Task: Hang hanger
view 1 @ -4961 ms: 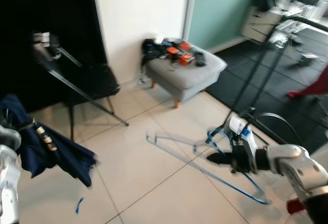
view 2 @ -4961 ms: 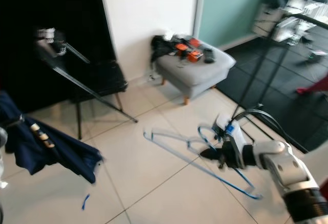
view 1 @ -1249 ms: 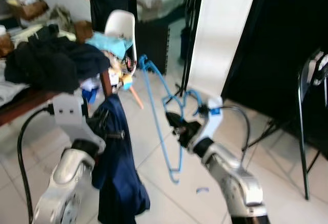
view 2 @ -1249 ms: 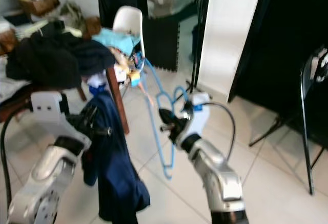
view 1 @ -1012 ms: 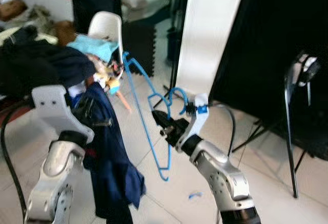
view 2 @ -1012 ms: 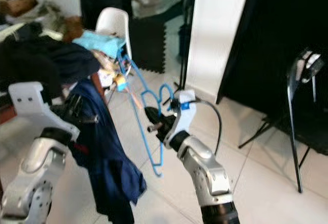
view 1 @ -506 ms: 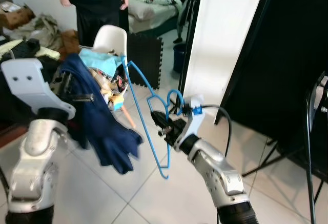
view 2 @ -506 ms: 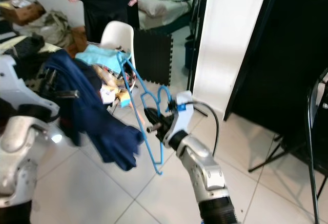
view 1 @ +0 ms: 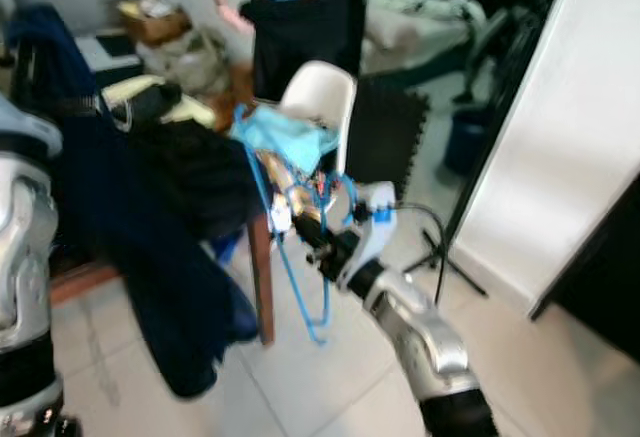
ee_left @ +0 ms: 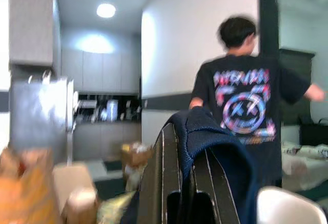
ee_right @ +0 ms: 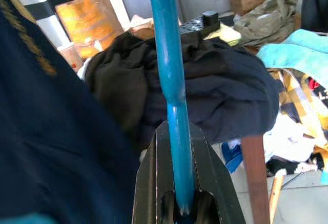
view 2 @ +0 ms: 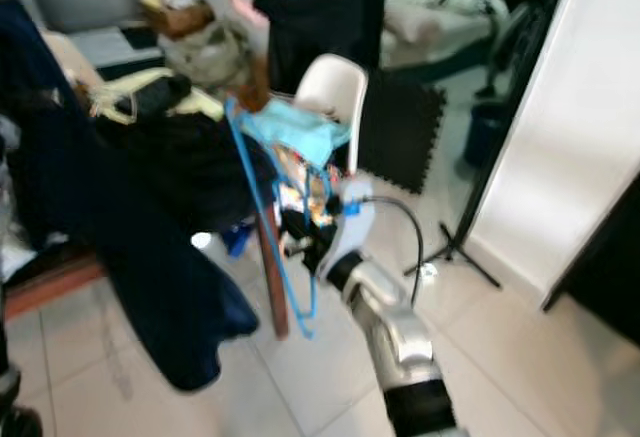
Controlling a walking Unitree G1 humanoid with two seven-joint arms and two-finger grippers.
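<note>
Cluttered room: right gripper (view 1: 312,248) clamps one blue hanger (view 1: 287,257); left gripper (ee_left: 184,183) grips one navy garment (view 1: 150,287).

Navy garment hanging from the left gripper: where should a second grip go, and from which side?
Probably the upper edge of the navy garment, just below the left gripper, which pinches a fold at its top. Come from the robot's right: the cloth hangs straight down there, facing the right gripper holding the blue hanger.
</note>
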